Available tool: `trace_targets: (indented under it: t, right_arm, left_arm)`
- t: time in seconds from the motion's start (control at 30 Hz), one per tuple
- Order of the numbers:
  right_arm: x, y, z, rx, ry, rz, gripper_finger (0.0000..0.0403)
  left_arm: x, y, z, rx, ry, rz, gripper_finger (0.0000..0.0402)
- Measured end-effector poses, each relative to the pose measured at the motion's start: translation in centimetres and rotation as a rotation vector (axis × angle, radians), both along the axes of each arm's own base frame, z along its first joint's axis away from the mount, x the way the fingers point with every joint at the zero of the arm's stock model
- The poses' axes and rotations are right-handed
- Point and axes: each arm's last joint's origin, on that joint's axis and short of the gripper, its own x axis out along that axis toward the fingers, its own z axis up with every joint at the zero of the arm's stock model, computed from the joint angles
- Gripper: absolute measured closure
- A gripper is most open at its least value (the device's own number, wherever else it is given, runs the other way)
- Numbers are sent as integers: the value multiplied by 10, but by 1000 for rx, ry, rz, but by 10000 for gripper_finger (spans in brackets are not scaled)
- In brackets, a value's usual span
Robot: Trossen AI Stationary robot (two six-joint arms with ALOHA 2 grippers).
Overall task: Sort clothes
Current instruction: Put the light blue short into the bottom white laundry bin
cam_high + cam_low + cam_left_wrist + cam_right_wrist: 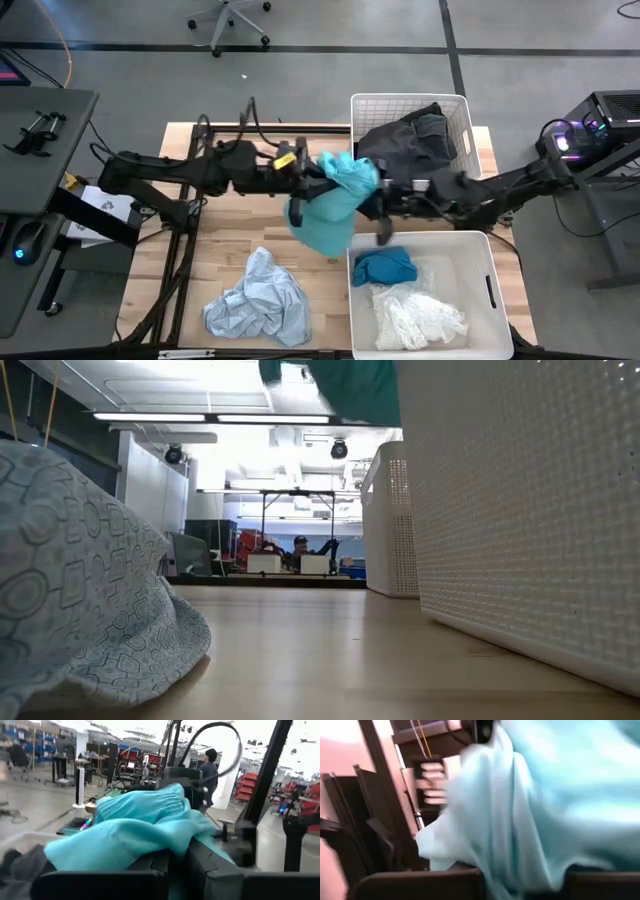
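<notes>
Teal garment (335, 200) hangs above the tabletop (225, 220) mostly left of both bins, pinched in my left fingers (312, 172), right fingers (385, 212) unreadable; trailing folds may snag the near bin (490, 262) rim.

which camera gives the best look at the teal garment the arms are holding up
The high view: the whole teal garment hangs between the left gripper and right gripper. Both wrist views show only close folds; the low view shows just its hem.

Two white woven-textured bins (468, 120) (497, 280) sit on the wooden table (220, 235); an office chair (230, 22) stands beyond.
</notes>
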Motion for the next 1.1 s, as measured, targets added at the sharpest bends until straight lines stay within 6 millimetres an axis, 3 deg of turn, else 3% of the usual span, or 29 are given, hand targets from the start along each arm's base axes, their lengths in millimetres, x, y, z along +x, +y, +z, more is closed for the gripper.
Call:
trace_targets:
  t: [0.17,0.3,0.43,0.57,0.73,0.87,1.1]
  right_arm:
    - [-41,23,18,29,1,132,395]
    - [-79,45,21,192,107,312,397]
    - [-112,67,8,372,323,379,398]
    - [-132,81,-17,560,596,353,398]
    - [-143,91,-63,673,1057,158,398]
    - [-142,102,-97,626,1425,14,398]
    - [-122,131,-147,469,1669,-104,378]
  left_arm:
    - [-24,0,12,70,31,68,339]
    - [-35,4,12,79,94,128,316]
    - [-34,7,8,87,138,162,308]
    - [-26,8,1,82,165,170,308]
    - [-20,7,-5,78,183,170,307]
    - [-18,7,-6,80,186,169,307]
    - [-19,7,-6,88,190,170,307]
